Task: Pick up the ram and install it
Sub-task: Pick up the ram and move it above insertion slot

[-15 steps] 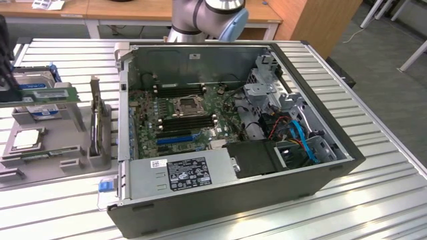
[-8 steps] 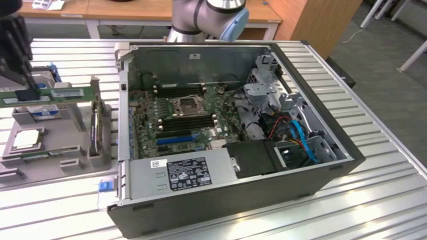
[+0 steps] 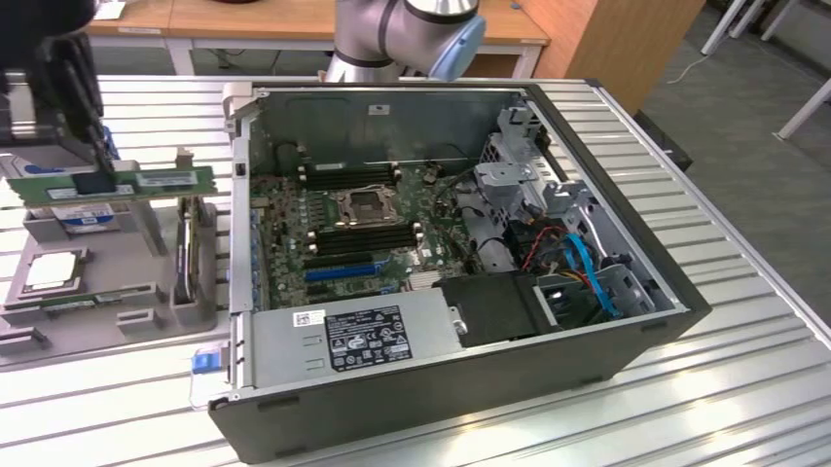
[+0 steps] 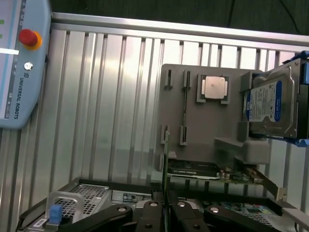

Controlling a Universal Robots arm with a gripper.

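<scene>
Slatted metal table; hand grips ram above grey tray.

table: ribbed shiny metal | tray: matt grey plastic | ram: circuit board

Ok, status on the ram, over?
Gripper shut on the ram. Ram level over the grey parts tray, outside the open case. Hard drive close by.

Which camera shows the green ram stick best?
The exterior view. There the ram shows its whole long green side, held up between the jaws beside the open computer case. The wrist view sees it edge-on, just a thin green line between the jaws.
</scene>
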